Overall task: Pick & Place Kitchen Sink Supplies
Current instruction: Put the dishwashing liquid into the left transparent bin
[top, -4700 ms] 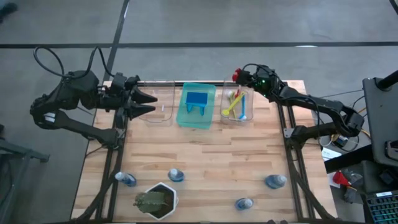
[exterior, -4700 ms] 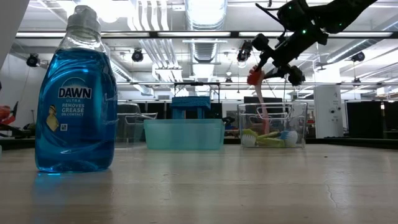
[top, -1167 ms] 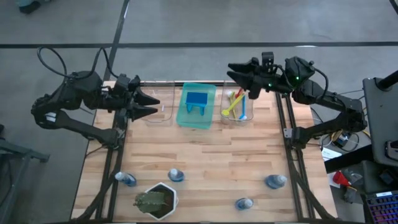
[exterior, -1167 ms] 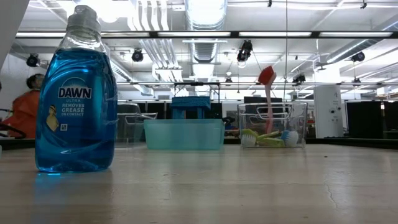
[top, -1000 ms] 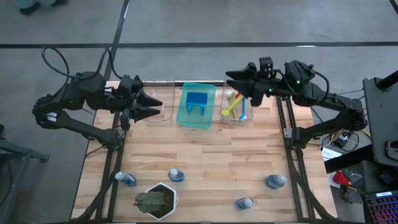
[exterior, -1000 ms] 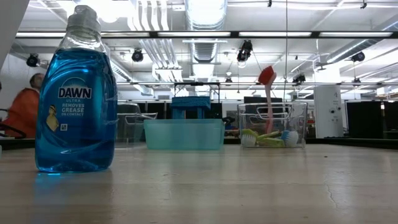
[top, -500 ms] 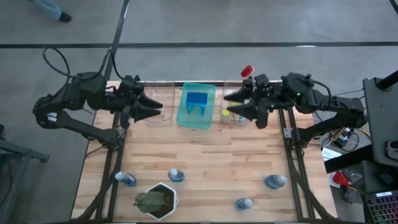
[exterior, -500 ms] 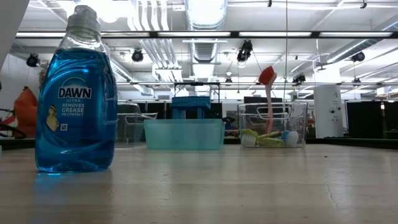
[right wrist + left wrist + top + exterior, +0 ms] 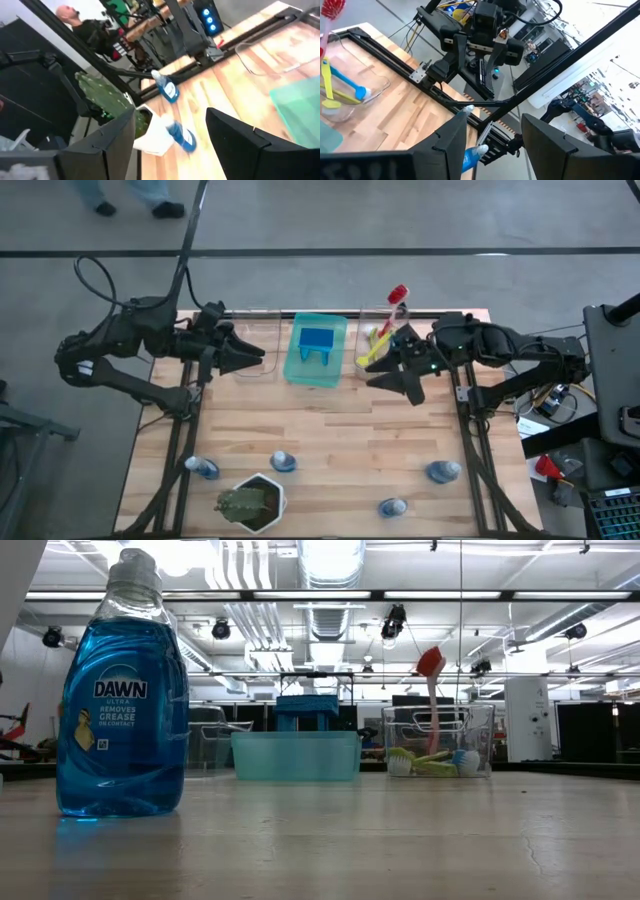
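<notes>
Your red dish brush (image 9: 397, 299) stands leaning in the clear bin (image 9: 383, 350) at the back right of the table, its red head poking above the rim, with the yellow-green brush (image 9: 372, 350) and the blue brush (image 9: 391, 355) lying in the same bin. In the low view the red brush (image 9: 430, 690) rises well above the bin's wall. The blue stool-shaped piece (image 9: 317, 341) sits in the green tray (image 9: 300, 370) just beside that bin. Four blue bottles remain along the near edge: (image 9: 204, 468), (image 9: 283, 461), (image 9: 391, 506) and (image 9: 442, 471), the first two flanking the potted plant (image 9: 249, 502).

Your right gripper (image 9: 398, 370) hangs over the front of the brush bin, fingers part open and holding nothing. Your left gripper (image 9: 243, 354) sits over the other clear bin (image 9: 262, 366) at the back left, likewise part open and empty.
</notes>
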